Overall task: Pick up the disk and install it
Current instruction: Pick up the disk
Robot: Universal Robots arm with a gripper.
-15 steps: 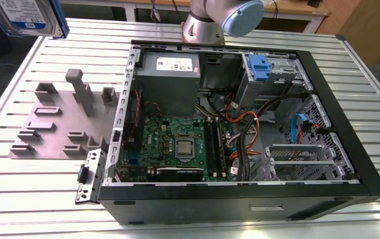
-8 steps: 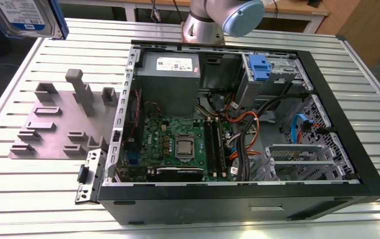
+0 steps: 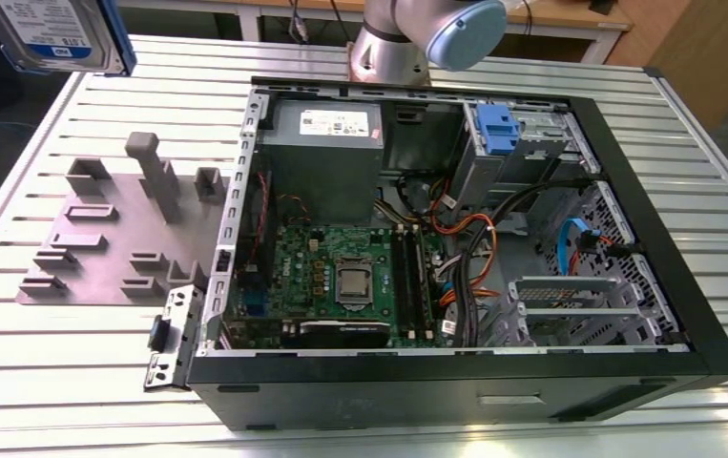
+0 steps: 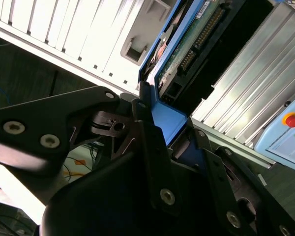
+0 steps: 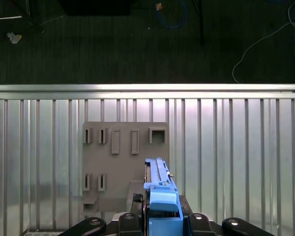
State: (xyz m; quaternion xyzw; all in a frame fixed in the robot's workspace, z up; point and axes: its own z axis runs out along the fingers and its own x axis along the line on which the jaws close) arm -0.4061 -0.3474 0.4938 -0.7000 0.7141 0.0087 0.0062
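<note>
disk cut off, end effector clamping it

An open computer case lies on the slatted metal table — a grey fixture plate just beside it, nearer the table's edge at the exterior view's left.

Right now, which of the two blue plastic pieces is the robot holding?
The one framing the disk, held above the table in the gripper; the other blue piece sits inside the open computer case.
</note>
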